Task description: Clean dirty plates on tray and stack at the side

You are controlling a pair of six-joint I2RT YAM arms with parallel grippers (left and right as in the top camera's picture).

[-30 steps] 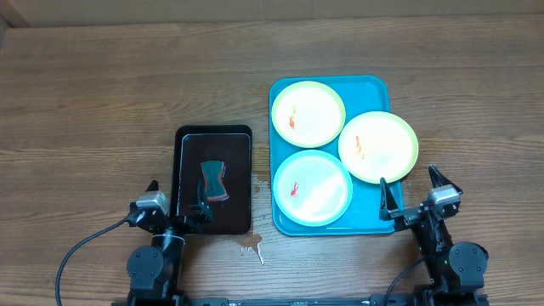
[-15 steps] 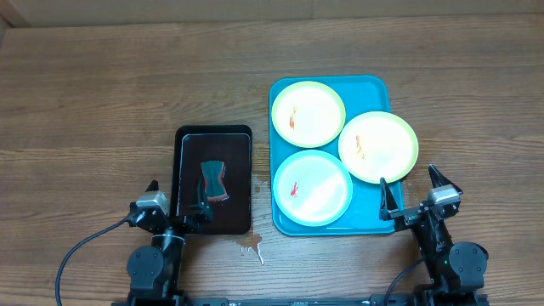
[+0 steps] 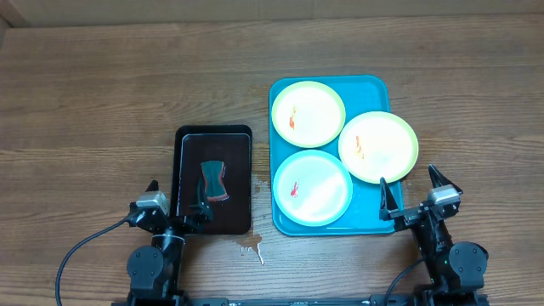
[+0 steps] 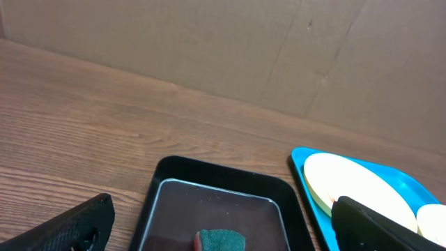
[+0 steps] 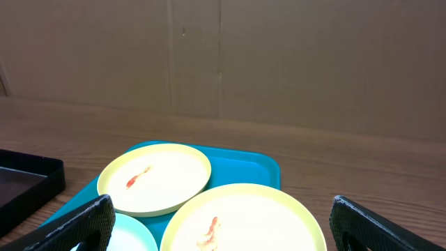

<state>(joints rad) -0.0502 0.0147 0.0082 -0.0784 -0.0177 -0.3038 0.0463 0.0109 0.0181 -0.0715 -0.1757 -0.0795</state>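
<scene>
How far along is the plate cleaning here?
Nothing looks done: three plates lie smeared on the tray, none stacked aside. Nothing in hand: left hand and right hand are open and empty; the sponge sits in the black tray. All wiping and stacking remain.

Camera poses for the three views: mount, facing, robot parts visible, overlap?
Overhead: above the table, looking straight down on teal tray with three plates and black tray with sponge; left gripper and right gripper, both open, at bottom edge.
Left wrist: behind the left gripper, low, facing forward over the black tray toward a cardboard wall; own fingers in bottom corners.
Right wrist: behind the right gripper, low, facing forward over the plates; own fingers in bottom corners.
Shared: both wrist views show both trays.
</scene>
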